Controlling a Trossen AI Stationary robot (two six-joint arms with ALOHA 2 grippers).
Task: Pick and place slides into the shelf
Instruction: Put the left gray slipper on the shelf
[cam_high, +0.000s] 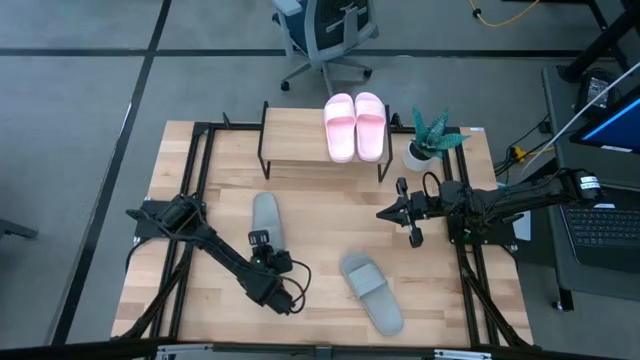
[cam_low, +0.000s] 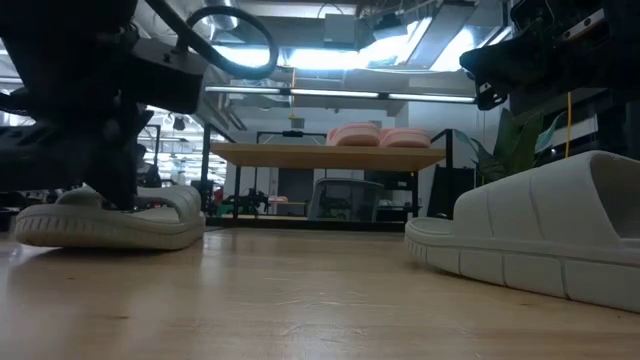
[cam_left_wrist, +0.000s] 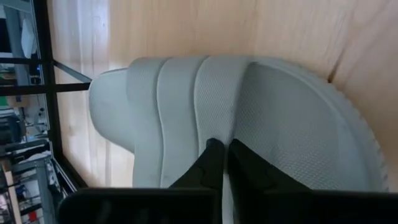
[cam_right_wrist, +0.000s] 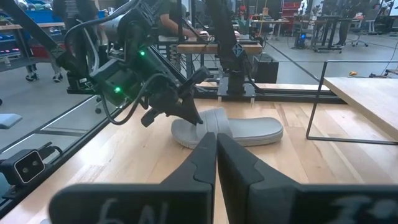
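Gripping the strap of a grey-green slide (cam_high: 266, 217), the left gripper (cam_high: 262, 243) sits at about eight o'clock on the table (cam_high: 320, 190), its fingers (cam_left_wrist: 214, 163) pinched tight on the ribbed strap. That slide lies flat on the wood, left of centre. A second grey-green slide (cam_high: 371, 291) lies at five o'clock, free of both arms. At twelve o'clock stands the shelf (cam_high: 295, 135), with the two pale pink slides (cam_high: 354, 126) side by side on the right end of its top board. A potted plant (cam_high: 428, 142) stands just beside it at two o'clock. The right gripper (cam_high: 388, 212) hovers at three o'clock, fingers closed together on nothing.
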